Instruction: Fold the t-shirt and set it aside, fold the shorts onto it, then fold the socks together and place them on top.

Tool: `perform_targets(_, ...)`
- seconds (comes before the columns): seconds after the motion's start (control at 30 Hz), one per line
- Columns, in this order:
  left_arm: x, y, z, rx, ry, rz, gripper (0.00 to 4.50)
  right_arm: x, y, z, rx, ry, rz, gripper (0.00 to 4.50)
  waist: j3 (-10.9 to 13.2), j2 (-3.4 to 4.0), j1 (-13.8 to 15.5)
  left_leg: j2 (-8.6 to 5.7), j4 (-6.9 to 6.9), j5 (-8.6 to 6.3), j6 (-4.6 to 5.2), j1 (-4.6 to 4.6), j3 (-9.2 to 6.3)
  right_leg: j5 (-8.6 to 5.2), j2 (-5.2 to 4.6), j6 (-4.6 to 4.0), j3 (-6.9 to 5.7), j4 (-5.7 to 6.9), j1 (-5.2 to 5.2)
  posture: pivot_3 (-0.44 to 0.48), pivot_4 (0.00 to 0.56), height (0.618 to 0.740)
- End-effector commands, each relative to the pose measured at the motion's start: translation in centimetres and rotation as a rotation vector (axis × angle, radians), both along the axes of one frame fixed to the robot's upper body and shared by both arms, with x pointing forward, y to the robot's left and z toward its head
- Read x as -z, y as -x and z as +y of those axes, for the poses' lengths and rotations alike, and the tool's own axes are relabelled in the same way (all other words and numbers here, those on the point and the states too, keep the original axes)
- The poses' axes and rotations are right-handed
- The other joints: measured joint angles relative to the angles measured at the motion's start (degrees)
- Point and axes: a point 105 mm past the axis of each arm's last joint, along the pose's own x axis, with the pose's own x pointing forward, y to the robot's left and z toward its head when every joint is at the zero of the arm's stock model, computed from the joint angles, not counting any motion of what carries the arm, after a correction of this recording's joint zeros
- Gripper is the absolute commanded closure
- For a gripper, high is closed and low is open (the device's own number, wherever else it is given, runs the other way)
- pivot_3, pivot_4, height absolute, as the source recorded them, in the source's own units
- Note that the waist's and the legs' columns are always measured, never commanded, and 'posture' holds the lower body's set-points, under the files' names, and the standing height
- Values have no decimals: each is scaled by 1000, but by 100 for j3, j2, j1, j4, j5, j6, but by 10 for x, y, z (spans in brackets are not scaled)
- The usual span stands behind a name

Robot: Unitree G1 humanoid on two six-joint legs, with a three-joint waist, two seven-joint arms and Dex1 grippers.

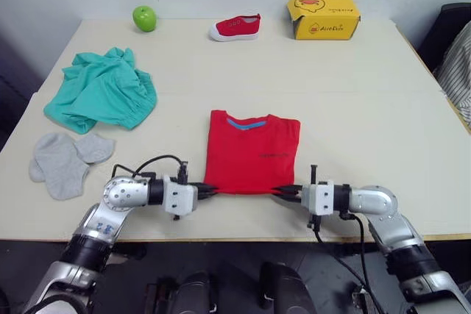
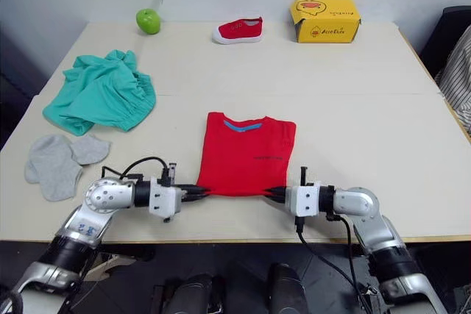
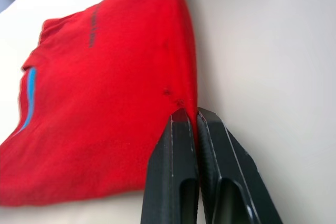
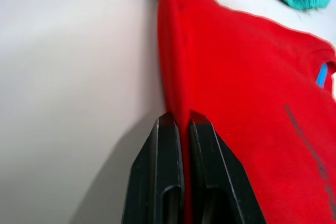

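The red t-shirt (image 1: 252,151) lies flat in the middle of the table, sleeves folded in, blue neckband facing away from me. My left gripper (image 1: 210,190) is shut on its near left hem corner, and my right gripper (image 1: 280,194) is shut on the near right hem corner. In the left wrist view the fingers (image 3: 176,145) pinch the red hem; the right wrist view shows the same pinch (image 4: 181,121). The teal shorts (image 1: 103,90) lie crumpled at the far left. The grey socks (image 1: 66,159) lie flat near the left front edge.
A green apple (image 1: 144,18), a small red shoe (image 1: 235,27) and a yellow box (image 1: 324,16) stand along the table's far edge. The table's right half (image 1: 383,123) is bare. A dark chair with striped cloth sits past the right edge.
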Motion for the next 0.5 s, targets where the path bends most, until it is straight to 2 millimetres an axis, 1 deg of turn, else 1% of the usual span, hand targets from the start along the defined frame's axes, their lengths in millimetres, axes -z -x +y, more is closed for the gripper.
perform_targets(0.03,-3,15,14,-29,-12,24,4476,-9,13,-7,11,-11,-4,4500,0,0,9,1,1,-1,1,-1,-1,0,0,0,0,-1,0,0,150,740)
perform_targets(0.17,-3,27,20,-67,-6,55,4476,2,32,-9,4,4,59,4500,0,0,40,1,2,-5,4,0,-4,-1,-4,-1,0,-2,2,0,150,740)
perform_targets(0.23,0,35,22,-92,12,136,4476,7,38,-9,11,3,91,4500,0,0,50,2,2,-7,5,1,-4,-1,-4,-2,0,-3,2,0,150,740)
perform_targets(0.3,1,42,21,-93,37,188,3981,8,39,-9,41,-33,135,4500,0,0,49,3,2,-11,3,1,-5,-2,-2,-3,1,-3,2,0,150,740)
perform_targets(0.33,2,46,20,-88,43,210,3821,9,41,-9,44,-44,158,4500,0,0,49,3,2,-11,3,1,-4,-2,-2,-3,1,-3,2,0,150,740)
perform_targets(0.37,1,49,21,-86,52,217,3464,8,44,-8,30,-49,174,4243,0,0,52,3,2,-11,3,1,-4,-2,-2,-3,0,-2,2,0,150,740)
perform_targets(0.47,-3,52,25,-116,94,234,2613,2,52,-7,-12,-56,214,3411,0,0,84,4,3,-13,7,4,-4,-3,-4,-5,2,-7,3,0,150,740)
perform_targets(0.5,-5,52,27,-126,105,242,2229,0,53,-7,-17,-60,223,2997,0,0,102,5,3,-16,6,4,-4,-4,-3,-7,1,-13,2,0,150,740)
